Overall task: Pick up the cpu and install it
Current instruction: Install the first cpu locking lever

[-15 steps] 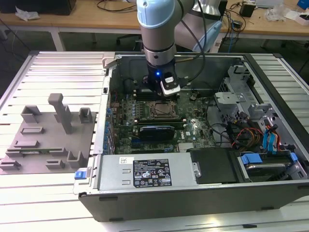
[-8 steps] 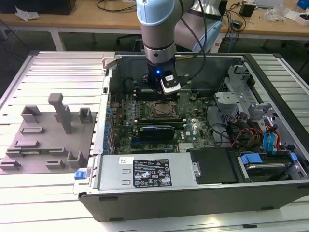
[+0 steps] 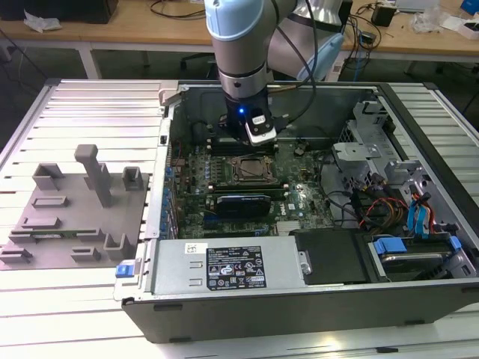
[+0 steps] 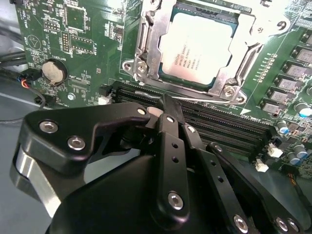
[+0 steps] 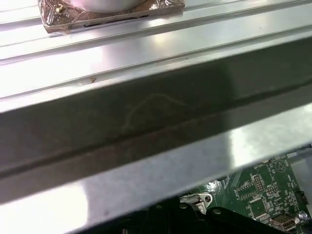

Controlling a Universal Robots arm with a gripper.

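The black, multi-link metal pincer (image 4: 163, 105) hangs just above the green motherboard (image 4: 87, 44), its fingers drawn together to a narrow tip with nothing between them. In the second wrist view that tip sits over the black memory slots (image 4: 229, 129), just beside the socket. In the exterior view the pincer (image 3: 251, 149) is below the pale blue and grey robot arm (image 3: 238, 45), inside the open dark grey computer case (image 3: 299, 299), near the case's far wall.

The cpu (image 4: 202, 46) is a flat square chip with a silvery-white metal top and a darker green rim, with small dark print along 1 side. It lies flat inside the socket, framed by the silver metal socket bracket (image 4: 146, 53), which rests around its edges. In the exterior view the cpu (image 3: 250, 169) is a small pale square at the board's middle, close to the pincer.

A round silver coin battery (image 4: 52, 71) sits on the board well apart from the socket. A long dark rectangular expansion card (image 3: 239, 203) lies nearer the camera than the socket. On the exterior view's left, a grey moulded fixture tray (image 3: 67, 224) rests on the ribbed metal tabletop (image 3: 75, 299).
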